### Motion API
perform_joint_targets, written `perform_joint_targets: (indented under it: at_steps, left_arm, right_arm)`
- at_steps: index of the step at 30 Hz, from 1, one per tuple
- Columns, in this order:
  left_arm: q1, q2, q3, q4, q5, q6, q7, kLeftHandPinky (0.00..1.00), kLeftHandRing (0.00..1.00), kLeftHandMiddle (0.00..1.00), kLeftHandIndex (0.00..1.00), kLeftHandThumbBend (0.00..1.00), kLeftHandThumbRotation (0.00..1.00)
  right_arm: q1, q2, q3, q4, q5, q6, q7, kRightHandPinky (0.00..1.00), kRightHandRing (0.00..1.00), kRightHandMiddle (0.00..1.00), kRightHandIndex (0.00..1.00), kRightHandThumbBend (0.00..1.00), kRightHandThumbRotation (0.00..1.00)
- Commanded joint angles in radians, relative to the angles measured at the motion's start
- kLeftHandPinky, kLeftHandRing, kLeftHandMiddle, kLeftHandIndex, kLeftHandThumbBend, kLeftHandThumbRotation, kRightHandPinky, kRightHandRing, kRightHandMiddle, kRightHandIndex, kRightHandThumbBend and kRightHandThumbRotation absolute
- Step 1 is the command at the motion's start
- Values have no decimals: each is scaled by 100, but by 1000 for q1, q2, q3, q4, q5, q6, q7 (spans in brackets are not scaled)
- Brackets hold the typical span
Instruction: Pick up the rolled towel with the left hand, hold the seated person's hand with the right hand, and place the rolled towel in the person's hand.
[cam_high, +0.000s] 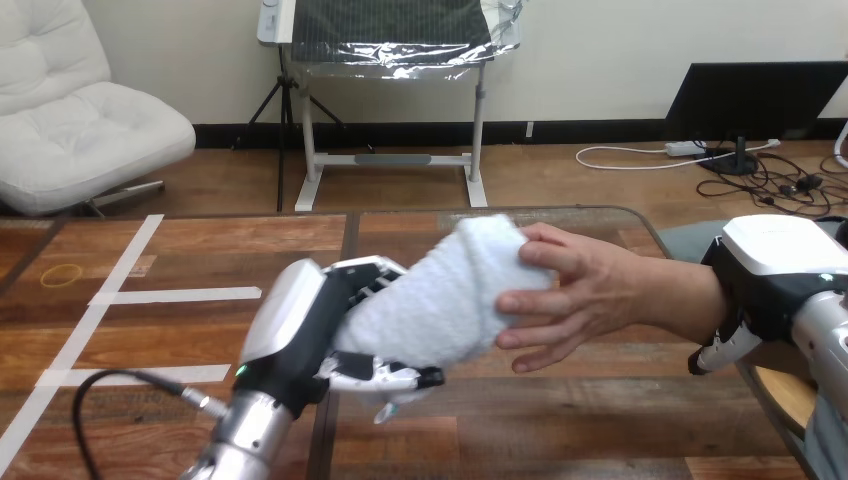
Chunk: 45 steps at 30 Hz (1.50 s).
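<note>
Left robot hand clasps the fluffy white rolled towel. The person's hand grips its end. Right robot hand's grip: cannot tell.

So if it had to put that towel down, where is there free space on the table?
The table is bare at its left, around the white tape lines, and along the near edge below the person's hand. Middle-right is crowded: the left hand, the rolled towel, the person's hand and the right hand meet there.
</note>
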Motion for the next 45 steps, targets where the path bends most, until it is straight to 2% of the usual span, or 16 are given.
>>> perform_joint_targets:
  at_steps: [1,15,34,45]
  left_arm:
    - [-145,-7,-28,-30,3,-32,-9,35,39,46,54,51,0]
    - [-214,-35,-80,-27,30,-31,-24,33,38,45,52,52,0]
    - [-280,-98,-150,-17,73,-28,-11,33,38,44,51,52,0]
    - [-286,-134,-173,-16,86,-32,4,31,37,44,50,50,0]
  right_arm:
    - [-44,-29,-79,-42,16,27,-12,7,15,24,32,67,0]
    - [-41,-31,-80,-56,9,43,3,12,20,31,44,71,0]
    - [-29,-22,-86,-37,5,32,-14,12,21,31,42,71,0]
    - [-26,-17,-92,-34,3,34,-12,13,21,31,45,71,0]
